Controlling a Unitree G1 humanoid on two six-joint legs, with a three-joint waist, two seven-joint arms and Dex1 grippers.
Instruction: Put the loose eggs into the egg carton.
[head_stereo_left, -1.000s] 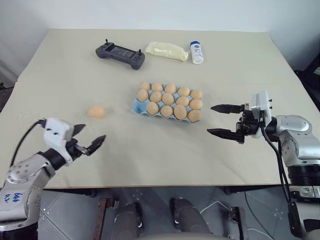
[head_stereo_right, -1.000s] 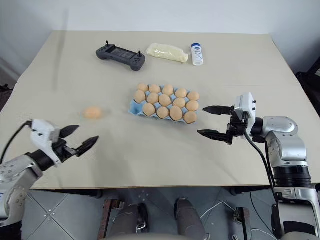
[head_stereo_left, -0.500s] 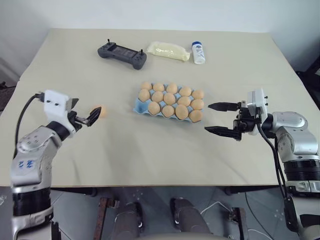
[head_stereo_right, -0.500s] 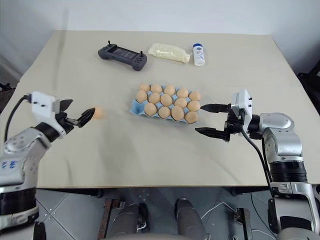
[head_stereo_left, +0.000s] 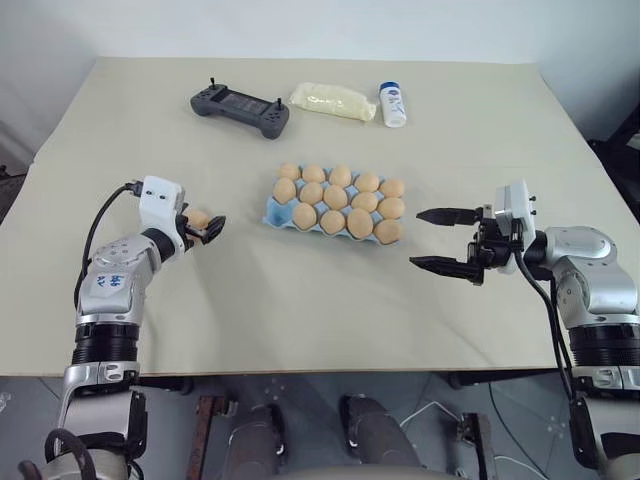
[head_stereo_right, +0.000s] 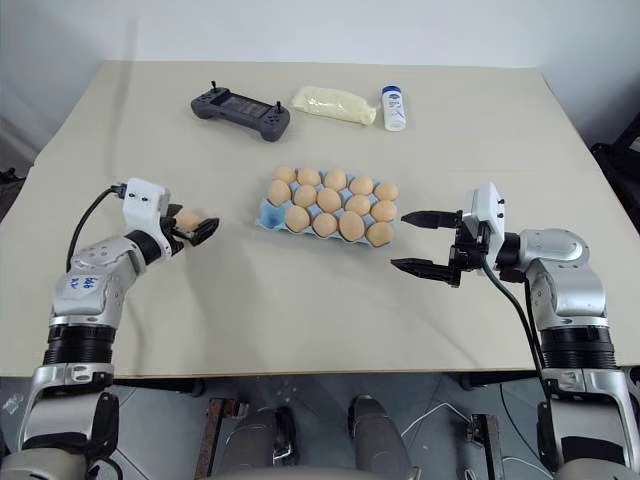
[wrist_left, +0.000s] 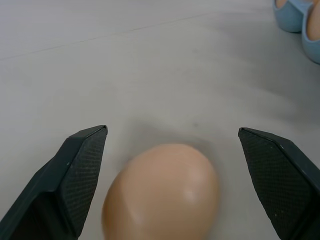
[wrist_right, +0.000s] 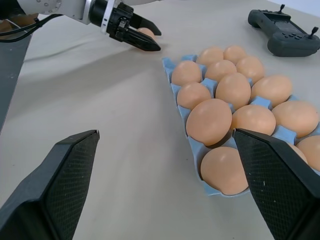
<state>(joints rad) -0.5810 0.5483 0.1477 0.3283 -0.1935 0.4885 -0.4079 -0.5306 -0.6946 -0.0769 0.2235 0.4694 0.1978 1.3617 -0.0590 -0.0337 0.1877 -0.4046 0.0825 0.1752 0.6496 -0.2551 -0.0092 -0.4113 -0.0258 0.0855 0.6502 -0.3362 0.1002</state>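
My left end effector (head_stereo_left: 205, 228) has come forward from the near edge; its spread fingers now flank the loose egg (wrist_left: 161, 194), not closed on it. That egg lies on bare worktop (head_stereo_left: 300, 300), left of the egg carton (head_stereo_left: 272, 210), with open room between them. My right end effector (head_stereo_left: 443, 241) hangs apart, fingers spread, just right of the carton.

grey controller (head_stereo_left: 241, 107), pale yellow bag (head_stereo_left: 333, 102), white bottle (head_stereo_left: 393, 104), beige table (head_stereo_left: 300, 290)
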